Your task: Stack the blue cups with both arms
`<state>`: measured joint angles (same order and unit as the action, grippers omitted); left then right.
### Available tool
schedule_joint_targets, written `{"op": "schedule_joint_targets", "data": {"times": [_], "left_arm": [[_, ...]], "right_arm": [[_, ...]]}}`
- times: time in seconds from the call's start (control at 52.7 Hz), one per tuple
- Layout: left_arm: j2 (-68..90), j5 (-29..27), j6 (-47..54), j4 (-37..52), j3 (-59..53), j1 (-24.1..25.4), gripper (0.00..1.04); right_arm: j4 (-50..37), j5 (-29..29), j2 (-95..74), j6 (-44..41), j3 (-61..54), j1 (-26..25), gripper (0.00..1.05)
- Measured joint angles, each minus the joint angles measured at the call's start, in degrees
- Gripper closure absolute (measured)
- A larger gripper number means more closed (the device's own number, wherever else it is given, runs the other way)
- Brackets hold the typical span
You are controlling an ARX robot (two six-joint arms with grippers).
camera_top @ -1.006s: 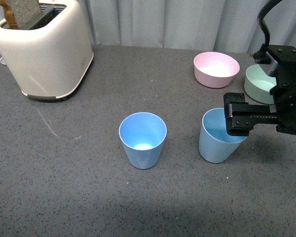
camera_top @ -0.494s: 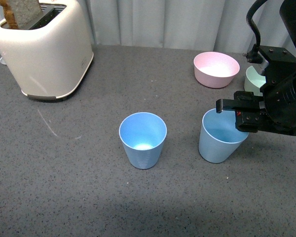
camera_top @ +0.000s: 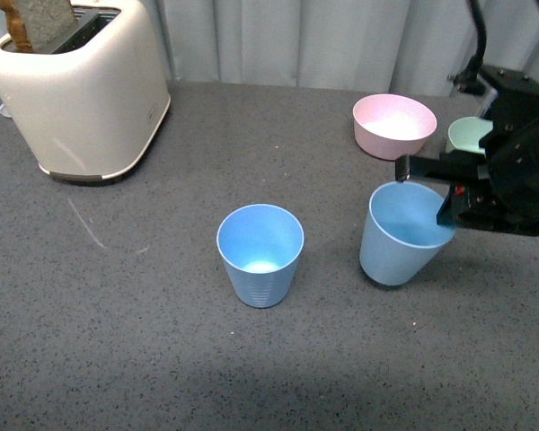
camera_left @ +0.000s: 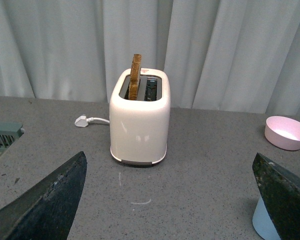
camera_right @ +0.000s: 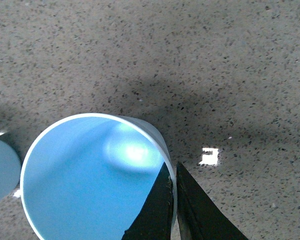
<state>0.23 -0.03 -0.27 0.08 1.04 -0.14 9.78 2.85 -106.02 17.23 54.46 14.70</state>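
One blue cup (camera_top: pixel 260 254) stands upright in the middle of the grey table. The second blue cup (camera_top: pixel 400 238) is to its right, tilted, its rim pinched by my right gripper (camera_top: pixel 449 211). In the right wrist view the thin black fingers (camera_right: pixel 157 200) close on the near wall of this cup (camera_right: pixel 85 185), one inside and one outside; the other cup shows at that view's edge (camera_right: pixel 0 172). My left gripper (camera_left: pixel 169 156) is open and empty, its arm out of the front view. A cup's side (camera_left: pixel 264 225) shows beside one left finger (camera_left: pixel 285 195).
A white toaster (camera_top: pixel 81 85) with a slice of bread stands at the back left; it also shows in the left wrist view (camera_left: pixel 139 120). A pink bowl (camera_top: pixel 393 124) and a green bowl (camera_top: pixel 465 135) sit at the back right. A white plug (camera_left: pixel 81 120) lies by the toaster.
My right gripper has turned and risen slightly with the right cup's rim in it. That cup sits a little higher and further back. The middle cup has not moved.
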Motion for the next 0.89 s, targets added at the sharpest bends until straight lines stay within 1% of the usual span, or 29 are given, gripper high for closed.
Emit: {"op": "schedule_joint_targets", "data": {"times": [0.114, 0.323, 0.418, 0.513, 0.892], "left_arm": [[0.0, 0.0, 0.0, 0.0, 0.0, 0.0, 0.07], [0.0, 0.02, 0.0, 0.0, 0.0, 0.0, 0.07], [0.0, 0.0, 0.0, 0.0, 0.0, 0.0, 0.07], [0.0, 0.0, 0.0, -0.02, 0.0, 0.0, 0.07], [0.0, 0.0, 0.0, -0.02, 0.0, 0.0, 0.07]], "right_arm": [[1.2, 3.45, 4.09, 0.09, 0.44, 1.11, 1.04], [1.62, 6.71, 8.55, 0.13, 3.58, 6.49, 1.04], [2.12, 6.73, 8.59, 0.11, 4.42, 9.94, 1.04], [2.38, 6.23, 7.96, 0.11, 4.76, 12.09, 1.04], [2.01, 4.79, 5.31, 0.17, 4.87, 14.36, 1.04]]}}
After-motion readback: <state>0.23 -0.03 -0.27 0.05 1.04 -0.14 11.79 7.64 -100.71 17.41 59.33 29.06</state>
